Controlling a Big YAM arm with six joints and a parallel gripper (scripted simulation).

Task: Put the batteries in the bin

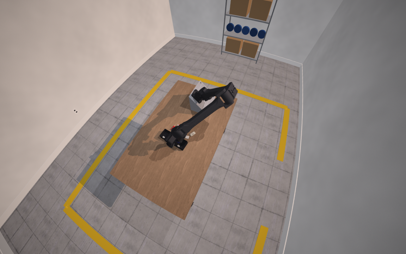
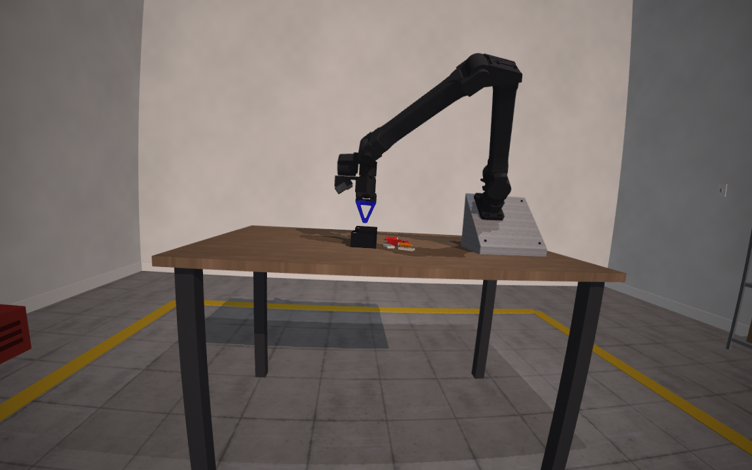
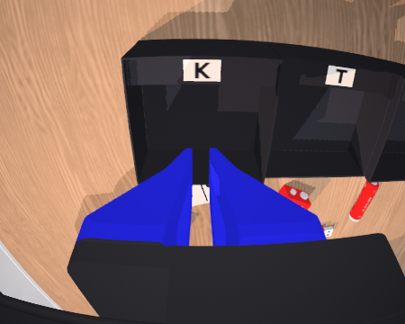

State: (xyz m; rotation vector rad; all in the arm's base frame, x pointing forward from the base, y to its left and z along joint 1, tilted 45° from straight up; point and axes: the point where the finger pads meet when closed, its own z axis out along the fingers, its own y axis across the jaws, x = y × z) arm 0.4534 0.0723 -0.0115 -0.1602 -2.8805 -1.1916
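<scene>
Clenched almost fully, the claw (image 3: 201, 157) shows only a thin slit between its blue fingers, and nothing is gripped in that slit. In the exterior view the claw (image 2: 365, 220) points straight down and hangs a little above the black bins (image 2: 363, 237), near the middle of the frame, without touching them.

The wooden table (image 2: 309, 257) carries everything. The black arm (image 2: 425, 105) reaches from the grey wedge base (image 2: 516, 236) at the right of the frame over to the bins.

In the wrist view the fingertips are over the near edge of the bin marked K (image 3: 238, 108), at the upper centre of the frame. The bin marked T (image 3: 323, 121) touches it on the right. The inside of K is dark, so I cannot tell what lies in it.

The small things lie on the table in front of the bins, at the lower right of the wrist view. A red cylinder battery (image 3: 364, 201) is just before the T bin. A red block with two pale terminals (image 3: 295, 193) lies beside it, to the left. Through the slit a small white piece (image 3: 198, 194) is visible on the wood, too hidden to name.
</scene>
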